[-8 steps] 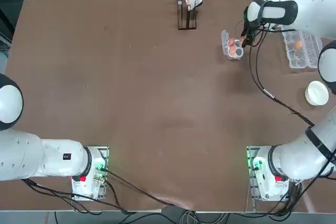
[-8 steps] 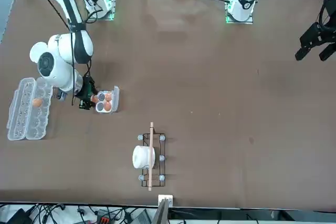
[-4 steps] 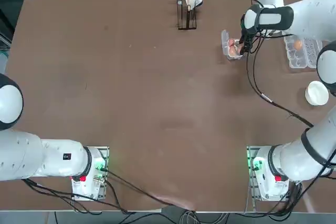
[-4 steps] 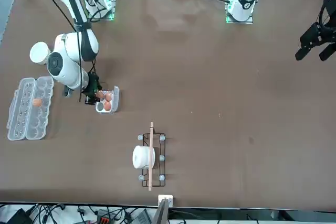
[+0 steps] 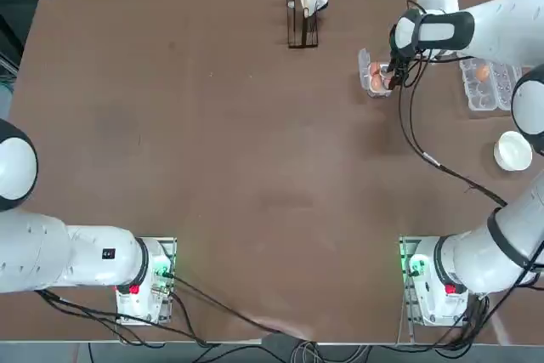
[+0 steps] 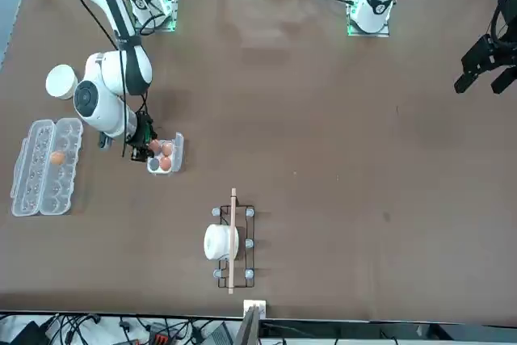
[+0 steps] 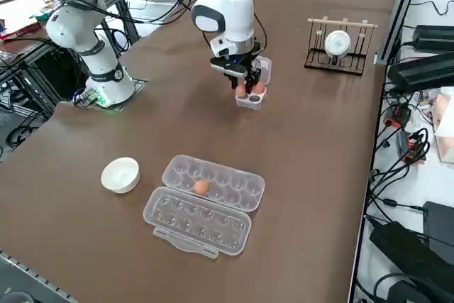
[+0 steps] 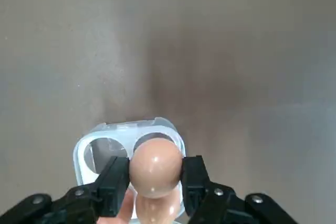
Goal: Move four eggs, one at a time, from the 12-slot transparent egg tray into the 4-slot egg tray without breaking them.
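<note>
- Right gripper (image 8: pixel 155 182) sits over the 4-slot egg tray (image 8: pixel 84 148), low centre of the wrist frame. Its fingers (image 8: pixel 114 182) are narrowed to one egg's width and pinch an egg (image 8: pixel 155 165) on both sides, the egg directly above the tray's cups. Judgement: the side pinch is kept light so the shell survives, and the egg is lined up above a free cup before release.
- In the front view the gripper (image 6: pixel 144 145) is at the left of the frame, at the small tray (image 6: pixel 166 156), where two more orange-brown eggs (image 6: pixel 166 157) sit in cups.
- The 12-slot transparent egg tray (image 7: pixel 213 182) lies open in the lower centre of the side frame, lid folded flat beside it; one egg (image 7: pixel 201 187) is left in a cup. Judgement: this is the third transfer, one to go.
- Surface: plain brown table (image 5: pixel 255 167). A white round bowl (image 7: pixel 120 174) stands left of the long tray in the side frame; a wire rack holding a white cup (image 7: pixel 338 42) stands at upper right.
- Room: cables and black equipment run along the right edge of the side frame.
</note>
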`<state>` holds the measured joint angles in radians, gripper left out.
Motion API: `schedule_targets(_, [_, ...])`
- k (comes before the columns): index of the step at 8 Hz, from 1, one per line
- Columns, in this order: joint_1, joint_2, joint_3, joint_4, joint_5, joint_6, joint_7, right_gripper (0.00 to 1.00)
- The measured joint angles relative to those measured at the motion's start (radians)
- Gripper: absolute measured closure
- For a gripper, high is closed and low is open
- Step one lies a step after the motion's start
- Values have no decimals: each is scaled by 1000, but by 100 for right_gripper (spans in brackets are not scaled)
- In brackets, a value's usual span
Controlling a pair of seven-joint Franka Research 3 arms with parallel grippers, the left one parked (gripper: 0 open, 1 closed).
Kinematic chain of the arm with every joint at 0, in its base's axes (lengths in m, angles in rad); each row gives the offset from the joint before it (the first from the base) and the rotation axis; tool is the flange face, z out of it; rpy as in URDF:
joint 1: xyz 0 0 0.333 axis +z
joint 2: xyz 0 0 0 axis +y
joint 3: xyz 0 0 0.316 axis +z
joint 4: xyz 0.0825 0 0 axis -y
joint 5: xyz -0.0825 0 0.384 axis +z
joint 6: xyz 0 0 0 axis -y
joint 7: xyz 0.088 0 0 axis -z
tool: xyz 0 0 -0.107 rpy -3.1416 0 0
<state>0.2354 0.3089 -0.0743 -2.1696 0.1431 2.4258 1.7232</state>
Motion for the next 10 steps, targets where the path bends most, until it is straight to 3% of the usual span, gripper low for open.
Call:
schedule_targets(1, [0, 4, 0, 0, 0, 3, 4, 42])
schedule_targets(4, [1, 12, -1, 1, -10, 16, 7, 0])
schedule_targets(6, [1, -8, -9, 18, -16, -11, -4, 0])
schedule_targets(7, [0, -32, -25, 44, -19, -79, -33, 0])
schedule_targets(8, [-2, -60, -55, 79, -24, -164, -84, 0])
schedule_targets(10, [-11, -112, -149, 114, -34, -254, -250, 0])
